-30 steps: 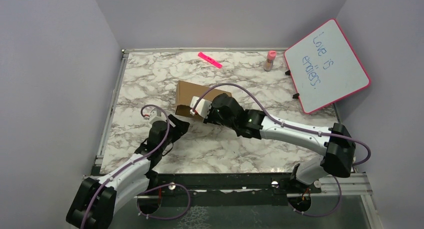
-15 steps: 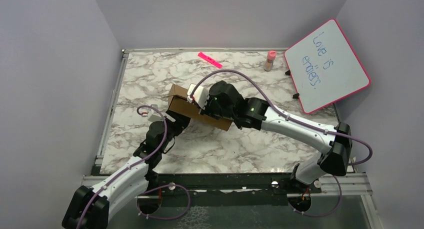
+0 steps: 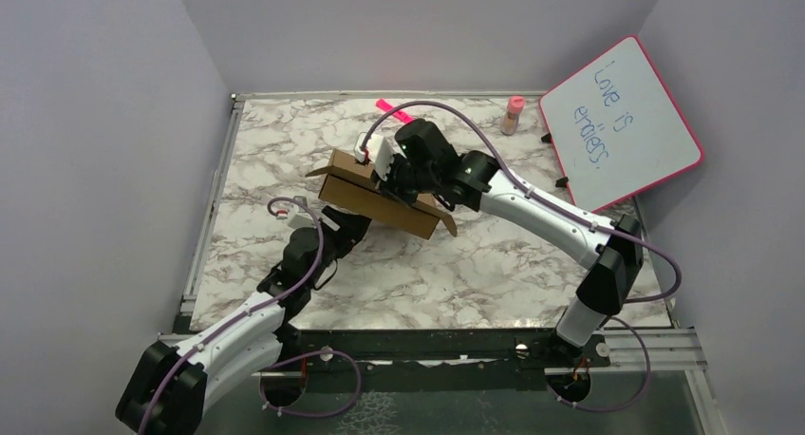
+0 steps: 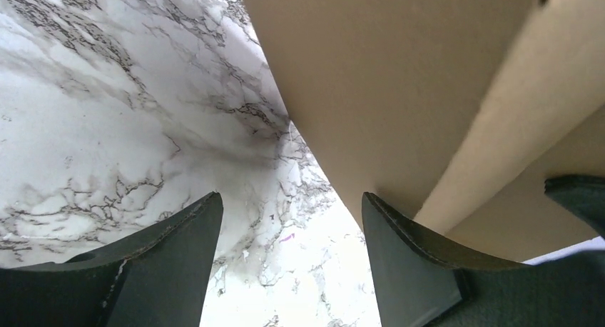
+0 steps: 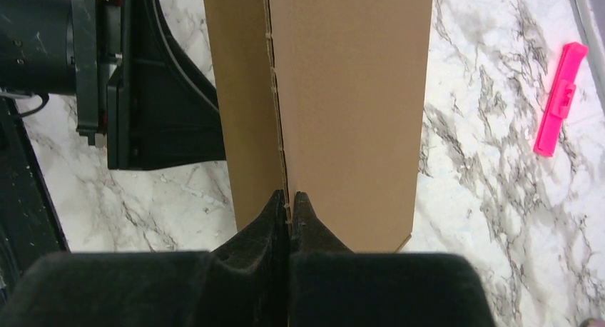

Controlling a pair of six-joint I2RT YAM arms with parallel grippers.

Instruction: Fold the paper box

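Partly formed, the paper box (image 3: 380, 199) hangs tilted over the counter (image 3: 494, 274), pinched in the clenched right hand (image 5: 289, 198); the left hand (image 4: 291, 198) gapes beneath, and a flap (image 3: 446, 226) is not yet tucked.

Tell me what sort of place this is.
Probably a robot lab test cell rather than a home or shop. A marble-patterned table is boxed in by plain walls. The left arm and right arm are bolted at its near edge, and a whiteboard stands propped nearby.
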